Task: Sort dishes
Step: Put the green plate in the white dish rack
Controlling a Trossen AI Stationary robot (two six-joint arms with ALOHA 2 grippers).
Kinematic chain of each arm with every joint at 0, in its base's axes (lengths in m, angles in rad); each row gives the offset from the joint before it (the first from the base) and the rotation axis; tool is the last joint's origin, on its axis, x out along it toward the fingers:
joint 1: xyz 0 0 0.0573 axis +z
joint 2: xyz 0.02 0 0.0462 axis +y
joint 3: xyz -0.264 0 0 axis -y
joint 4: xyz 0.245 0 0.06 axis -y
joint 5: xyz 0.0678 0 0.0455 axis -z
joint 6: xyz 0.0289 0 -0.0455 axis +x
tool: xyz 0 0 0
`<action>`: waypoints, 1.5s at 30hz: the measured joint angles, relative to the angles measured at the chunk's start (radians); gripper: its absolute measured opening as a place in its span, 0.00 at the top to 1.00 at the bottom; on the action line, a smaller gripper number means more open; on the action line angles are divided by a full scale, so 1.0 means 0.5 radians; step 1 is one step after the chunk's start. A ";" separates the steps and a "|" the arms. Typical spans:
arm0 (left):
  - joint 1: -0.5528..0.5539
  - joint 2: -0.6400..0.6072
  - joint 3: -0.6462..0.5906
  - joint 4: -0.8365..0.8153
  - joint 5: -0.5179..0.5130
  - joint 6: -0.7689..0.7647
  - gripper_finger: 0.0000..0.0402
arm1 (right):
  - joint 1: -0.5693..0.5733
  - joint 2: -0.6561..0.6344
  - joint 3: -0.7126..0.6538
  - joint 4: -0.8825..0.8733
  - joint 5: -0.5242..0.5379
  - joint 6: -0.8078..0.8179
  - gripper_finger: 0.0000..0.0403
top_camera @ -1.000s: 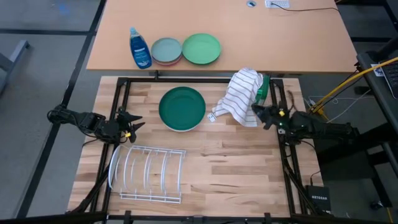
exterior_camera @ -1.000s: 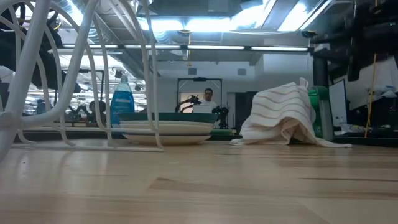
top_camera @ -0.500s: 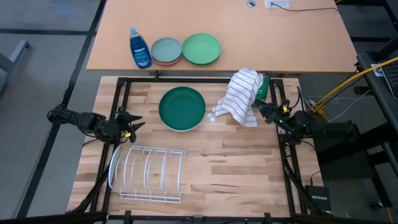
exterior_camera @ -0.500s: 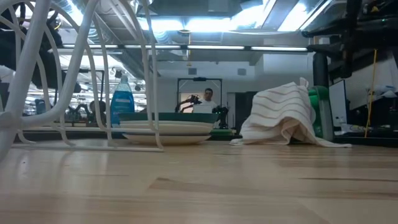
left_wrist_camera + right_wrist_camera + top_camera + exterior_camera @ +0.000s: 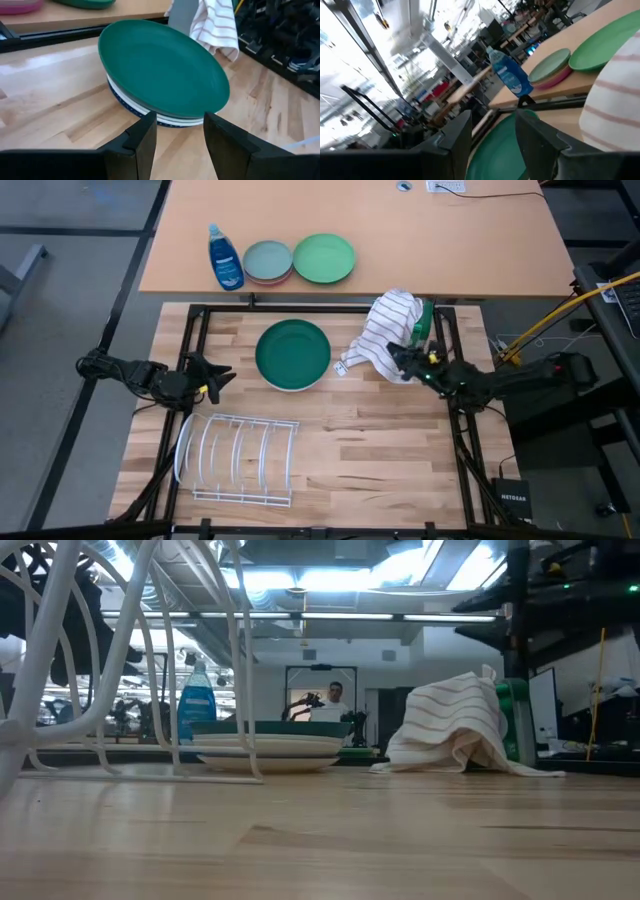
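**Arms close in on stacked plates as sorting begins**

The left gripper (image 5: 214, 374) hovers by the table's left edge, fingers parted and empty, pointed at the stack of dishes (image 5: 293, 355) just ahead. Below it stands the wire dish rack (image 5: 237, 458), holding nothing. The stack sits at the middle back of the table, a dark green plate (image 5: 162, 67) on top of white ones. Right of it lies a striped towel (image 5: 385, 335), and over its near edge the right gripper (image 5: 395, 356) reaches in high, jaws apart, carrying nothing. No plate appears lifted yet; the next move likely calls for pinching the green plate's rim.
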 joint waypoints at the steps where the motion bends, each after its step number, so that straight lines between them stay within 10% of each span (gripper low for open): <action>1: 0.000 0.000 0.000 0.001 0.001 -0.023 0.62 | 0.000 0.083 0.032 0.020 0.000 0.000 0.62; 18: 0.000 0.000 0.000 -0.009 -0.002 0.093 0.62 | -0.021 1.302 1.189 -0.073 0.045 -0.675 0.62; 28: 0.000 0.000 0.000 -0.012 -0.002 0.173 0.62 | -0.139 1.523 1.964 -1.607 0.281 -0.527 0.62; 45: 0.000 0.000 0.000 -0.010 -0.002 0.173 0.62 | -0.669 1.774 2.361 -2.445 -0.585 0.363 0.62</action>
